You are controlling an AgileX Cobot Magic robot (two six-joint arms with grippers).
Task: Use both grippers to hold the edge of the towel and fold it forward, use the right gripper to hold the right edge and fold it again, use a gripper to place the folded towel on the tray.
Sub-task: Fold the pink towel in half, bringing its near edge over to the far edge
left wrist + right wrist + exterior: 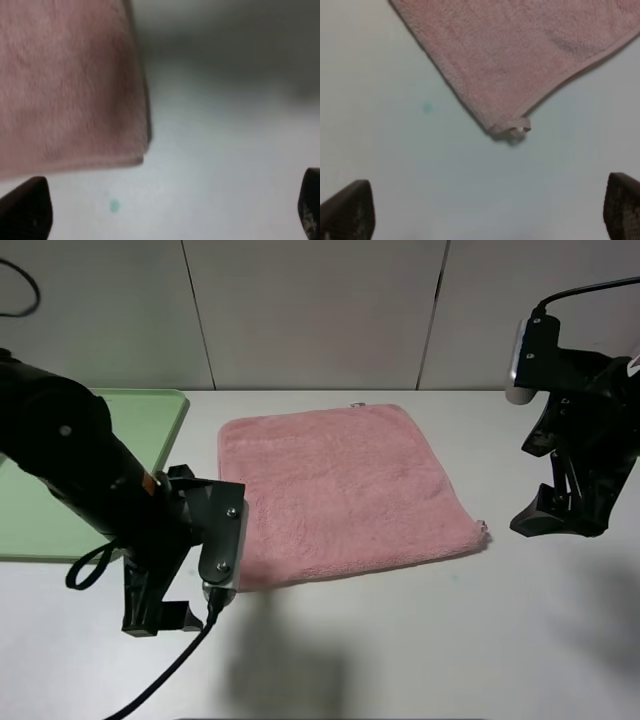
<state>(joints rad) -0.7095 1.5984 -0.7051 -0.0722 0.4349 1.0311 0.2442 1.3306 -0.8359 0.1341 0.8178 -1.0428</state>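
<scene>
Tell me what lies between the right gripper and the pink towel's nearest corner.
Only bare white tabletop: the right wrist view shows nothing between the black right gripper and the corner of the fluffy pink terry towel.

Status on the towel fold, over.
Left gripper open, by near-left corner of towel, not gripping. Right gripper open, short of near-right corner. Towel flat, unfolded, beside tray. Nothing in the way.

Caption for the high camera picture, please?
Left gripper and right gripper, both open, flank a flat pink towel; green tray at left.
</scene>
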